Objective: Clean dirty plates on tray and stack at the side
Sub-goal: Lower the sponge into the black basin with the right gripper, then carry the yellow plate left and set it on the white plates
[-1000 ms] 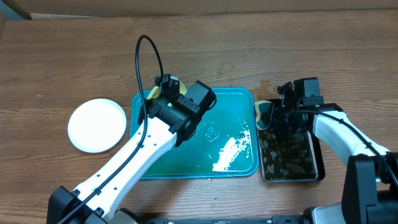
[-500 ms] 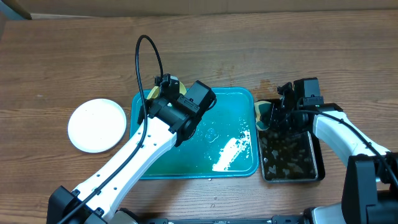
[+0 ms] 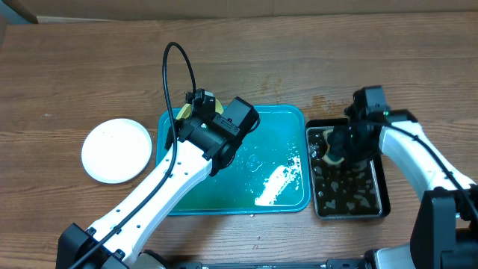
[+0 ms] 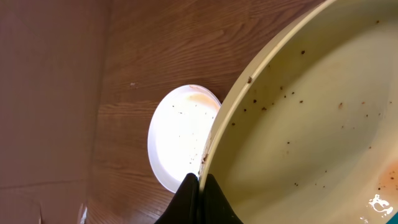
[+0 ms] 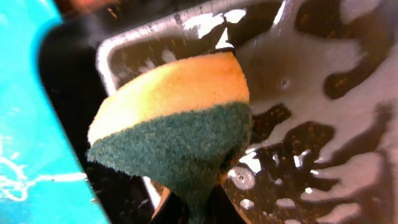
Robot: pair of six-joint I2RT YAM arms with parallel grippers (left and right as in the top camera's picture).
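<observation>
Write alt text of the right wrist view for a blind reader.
A yellow sponge with a dark green scrubbing side, pinched by the right tool, hangs over a black pan of dirty water. The teal tray shows at left.

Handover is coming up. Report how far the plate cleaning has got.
Not yet clean: one white plate lies on the table beside the tray, off to the side. In hand: the left gripper is shut on the rim of a pale yellow plate speckled with brown, and the right gripper holds a sponge over the black pan of water. Left: wipe both plates and stack them. No third plate shows.
</observation>
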